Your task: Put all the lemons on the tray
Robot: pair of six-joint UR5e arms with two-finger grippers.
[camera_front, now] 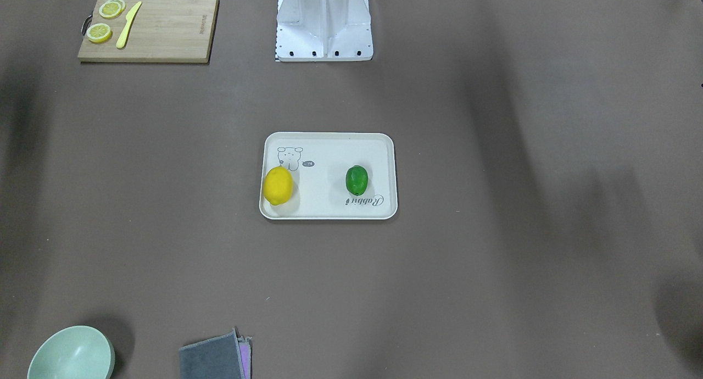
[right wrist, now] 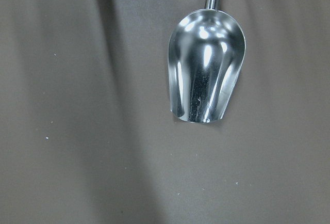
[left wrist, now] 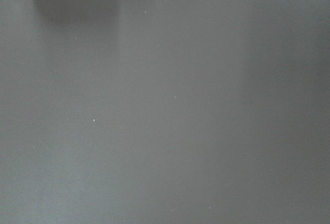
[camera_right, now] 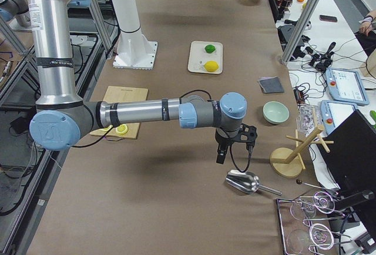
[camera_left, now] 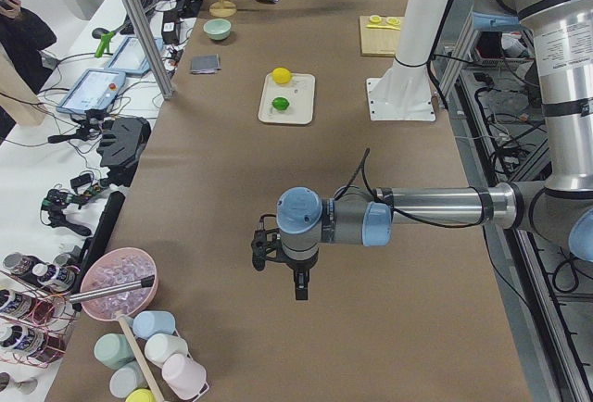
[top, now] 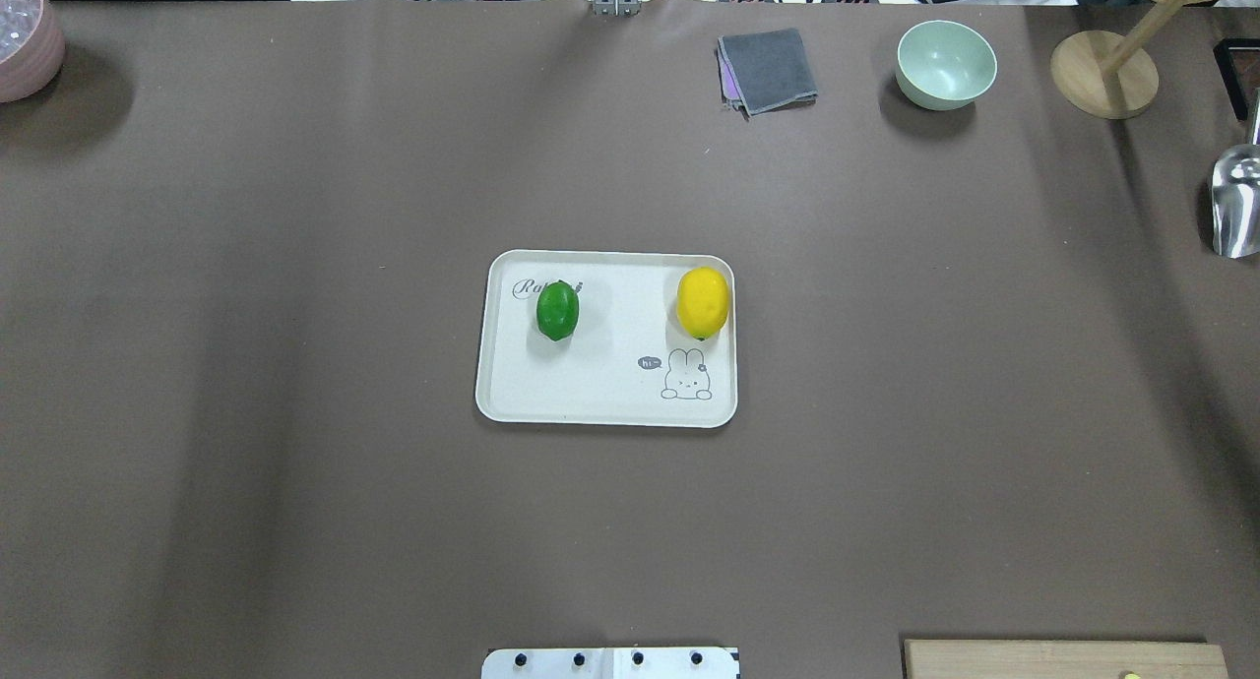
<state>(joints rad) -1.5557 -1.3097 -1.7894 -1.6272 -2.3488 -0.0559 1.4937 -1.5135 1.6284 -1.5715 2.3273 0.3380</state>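
The off-white tray (top: 591, 389) lies at the middle of the table, also in the front view (camera_front: 324, 200). The yellow lemon (top: 703, 302) (camera_front: 278, 185) and the green lemon (top: 557, 310) (camera_front: 356, 180) both rest on it, apart from each other. Neither gripper shows in the overhead or front views. My left gripper (camera_left: 298, 286) hangs over bare table far from the tray, seen only in the left side view. My right gripper (camera_right: 222, 155) hangs above a metal scoop (right wrist: 206, 79), seen only in the right side view. I cannot tell whether either is open or shut.
A wooden cutting board (camera_front: 148, 27) with lemon slices and a yellow knife lies near the robot base (camera_front: 324, 22). A green bowl (top: 946, 64), a grey cloth (top: 768, 69), a wooden stand (top: 1102, 74) and a pink bowl (top: 25, 44) line the far edge.
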